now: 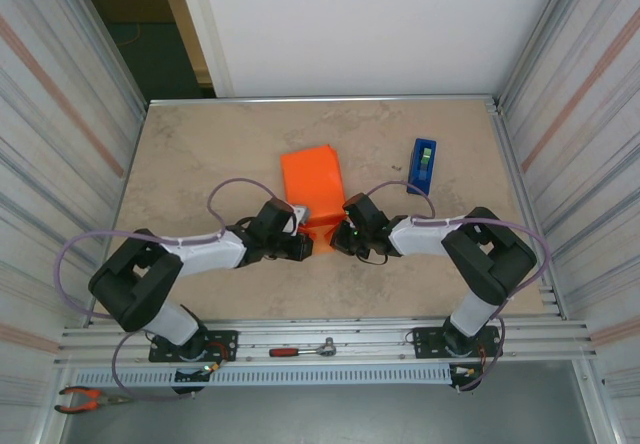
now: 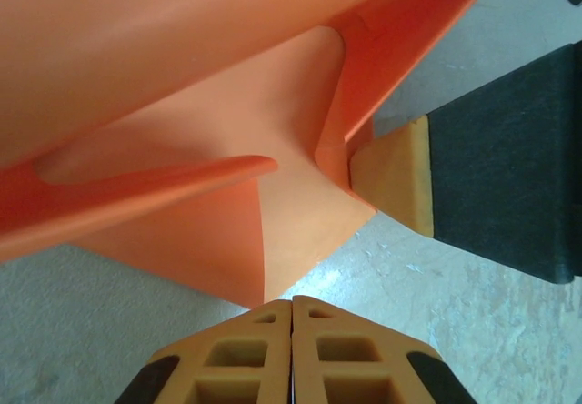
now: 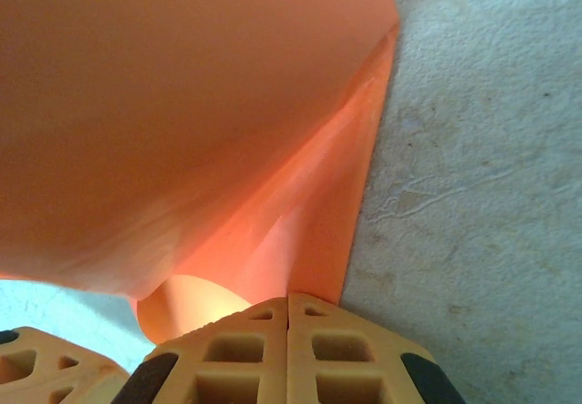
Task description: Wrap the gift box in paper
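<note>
- On the metal rail at the near edge, a red-handled tool lies between the two arm bases. Orange-handled pliers lie at the lower left, nearer than the left base.
- The left gripper has its fingers pressed together, pad against pad. A pointed corner of the paper comes right down to their tips — whether it is nipped between them cannot be told.
- The right gripper is closed too, its fingers meeting along one seam. A creased edge of the sheet runs down to that seam and a curl of it slips behind the tips, so a pinch cannot be confirmed.
- The two grippers face each other, nearly nose to nose, at the near end of the parcel. From the left wrist, a yellow pad of the right gripper sits against a fold of the sheet.
- That near end is loose, with flaps standing out in triangular folds with soft creases.
- The paper serves as the wrapper. Inside it is the gift box, seen from above as a bright orange block lying flat near the middle of the table — its own surface is wholly covered.
- Farther off to the right, well apart from the block, stands a blue tape dispenser. Its detail is too small to make out.
</note>
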Motion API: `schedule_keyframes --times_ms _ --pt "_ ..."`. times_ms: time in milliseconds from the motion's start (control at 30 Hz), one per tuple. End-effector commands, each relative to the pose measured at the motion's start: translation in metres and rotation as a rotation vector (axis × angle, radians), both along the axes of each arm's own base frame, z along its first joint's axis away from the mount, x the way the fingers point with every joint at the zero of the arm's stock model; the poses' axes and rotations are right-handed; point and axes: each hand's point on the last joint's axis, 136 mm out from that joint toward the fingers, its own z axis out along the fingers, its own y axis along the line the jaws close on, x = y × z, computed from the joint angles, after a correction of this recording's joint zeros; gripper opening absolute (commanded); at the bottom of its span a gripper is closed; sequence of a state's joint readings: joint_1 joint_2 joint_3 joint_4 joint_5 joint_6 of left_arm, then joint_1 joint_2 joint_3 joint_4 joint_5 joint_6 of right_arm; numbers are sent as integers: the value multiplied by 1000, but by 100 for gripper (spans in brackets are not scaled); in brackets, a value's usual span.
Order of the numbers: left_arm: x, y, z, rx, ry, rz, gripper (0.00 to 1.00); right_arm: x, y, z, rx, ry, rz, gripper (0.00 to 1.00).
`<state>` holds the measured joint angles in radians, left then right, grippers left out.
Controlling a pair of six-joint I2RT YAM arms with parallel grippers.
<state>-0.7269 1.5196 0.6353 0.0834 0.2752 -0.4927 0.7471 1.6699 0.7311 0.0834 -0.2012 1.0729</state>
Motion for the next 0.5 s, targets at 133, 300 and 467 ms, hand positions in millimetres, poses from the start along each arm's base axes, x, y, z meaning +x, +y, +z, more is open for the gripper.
schedule_keyframes --times_ms 133,300,467 --pt "1 3 -13 25 -21 -3 7 5 6 5 13 -6 -19 0" --pt "-5 9 -24 51 -3 -6 6 7 7 11 23 -19 -20 0" --pt "-3 7 -17 51 -18 -15 6 5 4 15 20 -26 -25 0"
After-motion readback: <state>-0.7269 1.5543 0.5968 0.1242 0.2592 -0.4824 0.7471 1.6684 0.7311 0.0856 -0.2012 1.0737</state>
